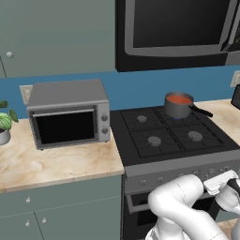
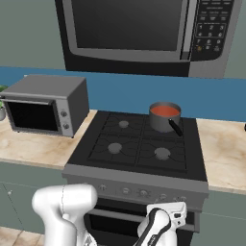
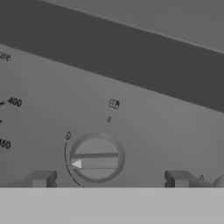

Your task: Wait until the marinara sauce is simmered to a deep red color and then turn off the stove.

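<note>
With the marinara sauce [image 1: 179, 99] in its saucepan [image 1: 178, 106] on the stove's [image 2: 144, 144] rear right burner, the gripper [image 3: 109, 178], fingers spread, brackets a knob [image 3: 95, 156], the lit burner's, so twisting it back to off should put the flame out.

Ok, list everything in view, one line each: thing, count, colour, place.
stove: one, black top with grey front panel, centre between the counters.
burners: four, grey, under black grates.
saucepan: one, dark grey with black handle, on the back right burner.
marinara sauce: one, orange-red, inside the saucepan.
knob: one, grey, on the front panel, straight ahead of the fingertips in the hand view.
toaster oven: one, silver, on the left counter.
microwave: one, black, above the stove.
plant: one, green, far left counter.
counter: beige marble, both sides.
gripper: one, open, facing the knob.
</note>
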{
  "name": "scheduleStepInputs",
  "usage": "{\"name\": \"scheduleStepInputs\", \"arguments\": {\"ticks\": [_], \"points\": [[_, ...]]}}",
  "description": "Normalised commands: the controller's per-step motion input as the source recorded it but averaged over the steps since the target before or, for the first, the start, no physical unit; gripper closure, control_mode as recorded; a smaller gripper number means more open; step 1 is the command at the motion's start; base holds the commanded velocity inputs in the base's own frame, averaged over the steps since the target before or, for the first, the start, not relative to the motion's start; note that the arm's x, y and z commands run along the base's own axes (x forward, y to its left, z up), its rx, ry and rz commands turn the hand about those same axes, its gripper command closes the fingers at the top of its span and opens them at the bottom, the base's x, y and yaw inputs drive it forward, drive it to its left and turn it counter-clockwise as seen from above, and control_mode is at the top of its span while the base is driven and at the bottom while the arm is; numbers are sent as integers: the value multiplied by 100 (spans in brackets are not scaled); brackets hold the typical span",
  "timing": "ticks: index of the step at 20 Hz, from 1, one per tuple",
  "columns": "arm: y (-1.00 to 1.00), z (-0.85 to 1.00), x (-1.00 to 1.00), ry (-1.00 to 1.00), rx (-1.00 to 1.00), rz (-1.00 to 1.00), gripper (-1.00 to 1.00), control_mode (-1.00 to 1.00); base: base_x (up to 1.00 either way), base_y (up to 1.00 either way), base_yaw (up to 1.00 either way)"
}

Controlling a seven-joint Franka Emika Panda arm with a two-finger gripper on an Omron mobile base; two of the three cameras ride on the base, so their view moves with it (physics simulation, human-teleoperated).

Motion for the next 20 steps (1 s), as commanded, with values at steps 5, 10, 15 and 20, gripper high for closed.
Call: {"name": "scheduleStepInputs", "arguments": {"ticks": [5, 10, 15, 20], "points": [[3, 0, 0, 0, -9, 0, -100, -100, 0, 0, 0], [11, 0, 0, 0, -5, 0, -100, -100, 0, 0, 0], [11, 0, 0, 0, -6, 0, -100, -100, 0, 0, 0], [4, 0, 0, 0, -5, 0, -100, -100, 0, 0, 0]]}}
